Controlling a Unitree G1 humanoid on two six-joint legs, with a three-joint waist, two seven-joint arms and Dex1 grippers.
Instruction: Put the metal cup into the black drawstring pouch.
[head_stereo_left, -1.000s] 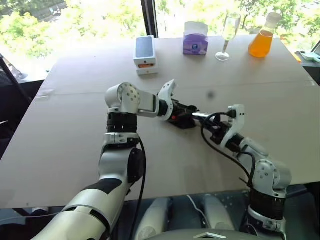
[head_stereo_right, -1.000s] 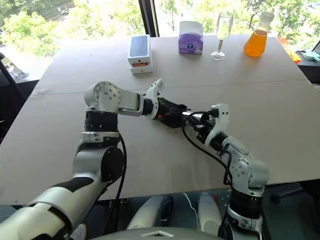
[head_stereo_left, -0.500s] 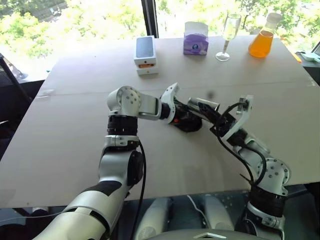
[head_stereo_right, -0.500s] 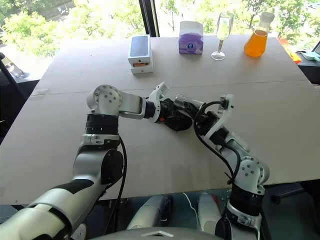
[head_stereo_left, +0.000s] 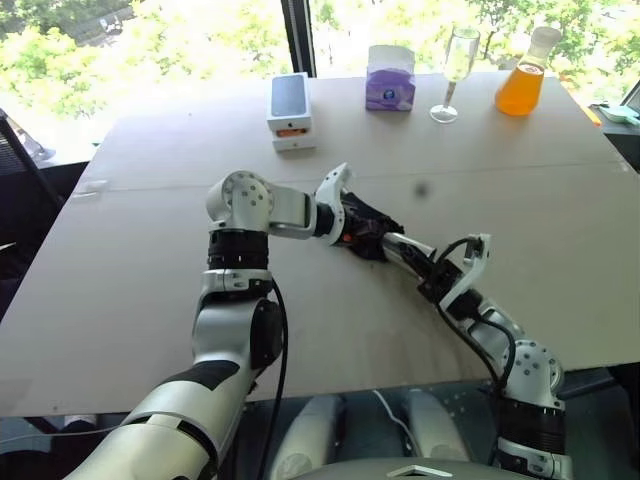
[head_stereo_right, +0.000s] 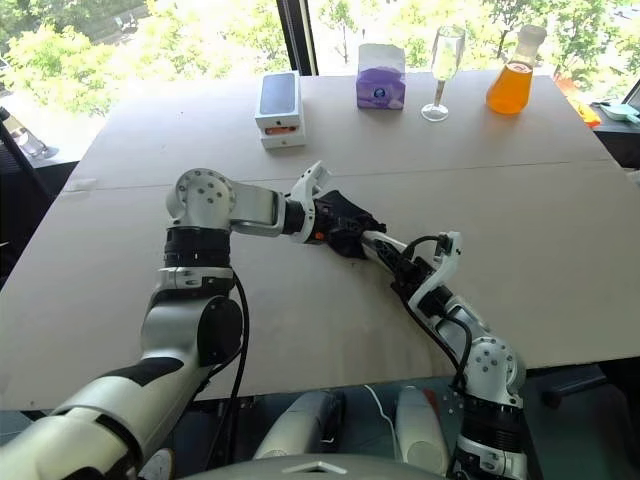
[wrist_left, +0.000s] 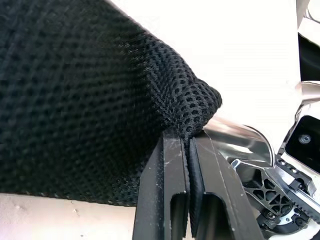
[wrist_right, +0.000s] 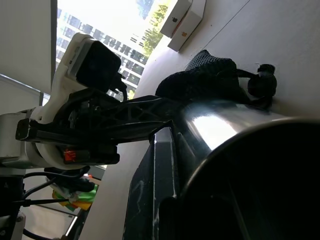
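Left wrist view: left fingers (wrist_left: 176, 170) pinch the pouch (wrist_left: 85, 90) rim, holding its mouth toward the cup (head_stereo_left: 403, 252) clamped in the right fingers (wrist_right: 160, 190).

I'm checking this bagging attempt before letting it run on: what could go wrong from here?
1. The left gripper pinches only a small fold at the black drawstring pouch's edge; the fabric could slip out when the cup pushes.
2. The metal cup, held by the right gripper, lies tilted at the pouch; whether the mouth is open cannot be seen, so it may just shove the pouch along the table.
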